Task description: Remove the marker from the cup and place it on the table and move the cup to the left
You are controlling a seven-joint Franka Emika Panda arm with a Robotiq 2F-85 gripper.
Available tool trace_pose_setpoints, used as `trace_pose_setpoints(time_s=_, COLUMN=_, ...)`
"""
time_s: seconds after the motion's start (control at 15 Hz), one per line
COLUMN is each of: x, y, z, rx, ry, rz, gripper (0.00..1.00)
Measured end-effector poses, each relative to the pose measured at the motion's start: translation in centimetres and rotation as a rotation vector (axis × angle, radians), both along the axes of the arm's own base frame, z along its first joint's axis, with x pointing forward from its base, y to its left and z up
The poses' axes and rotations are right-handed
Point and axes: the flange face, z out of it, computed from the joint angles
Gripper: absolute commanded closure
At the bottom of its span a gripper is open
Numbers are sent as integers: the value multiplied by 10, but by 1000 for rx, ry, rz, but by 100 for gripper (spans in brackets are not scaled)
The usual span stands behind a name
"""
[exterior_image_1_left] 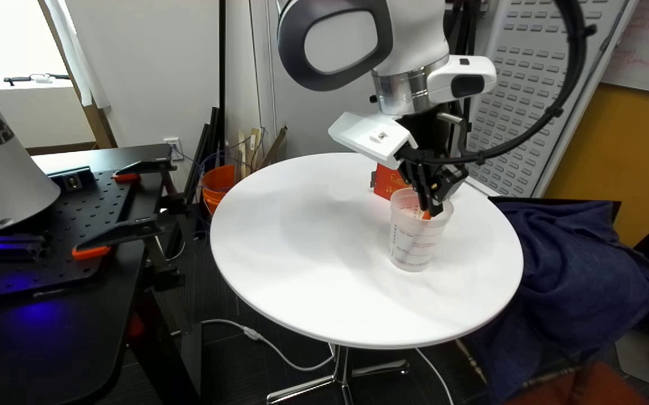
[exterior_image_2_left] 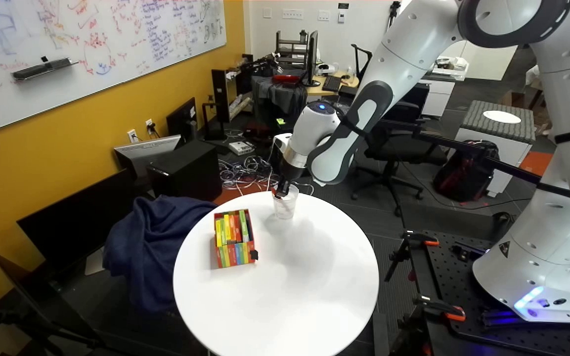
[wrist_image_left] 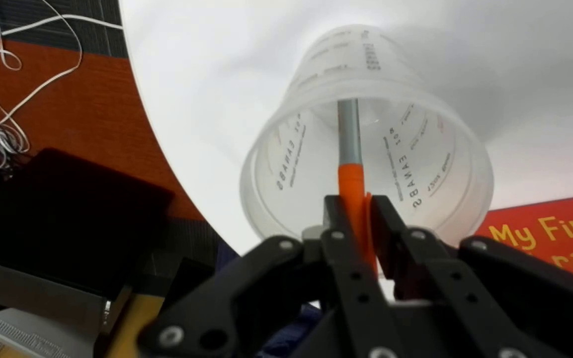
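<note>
The clear cup stands upright on the round white table; it also shows in an exterior view and in the wrist view. The marker has an orange cap and a grey barrel. Its grey end reaches down into the cup. A bit of its orange cap shows at the cup's rim in an exterior view. My gripper is at the cup's mouth, its fingers pressed on both sides of the orange cap. The gripper also shows above the cup in both exterior views.
An orange and green carton box of thin colourful books stands on the table close to the cup; its red side shows in the wrist view. The cup is near the table's edge. A dark blue cloth hangs beside the table.
</note>
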Motion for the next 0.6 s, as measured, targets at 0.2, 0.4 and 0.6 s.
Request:
trace_pose_setpoints(time_s=0.2, x=-5, y=2, z=5, rx=-17, ry=-66, rz=8, gripper=96)
trace_pose_setpoints(time_s=0.4, x=-15, y=6, z=11, rx=-24, ry=-114, rz=32, gripper=96)
trace_pose_setpoints(time_s=0.6, x=-28, y=12, z=20, rx=-16, ry=-132, rz=61, gripper=96)
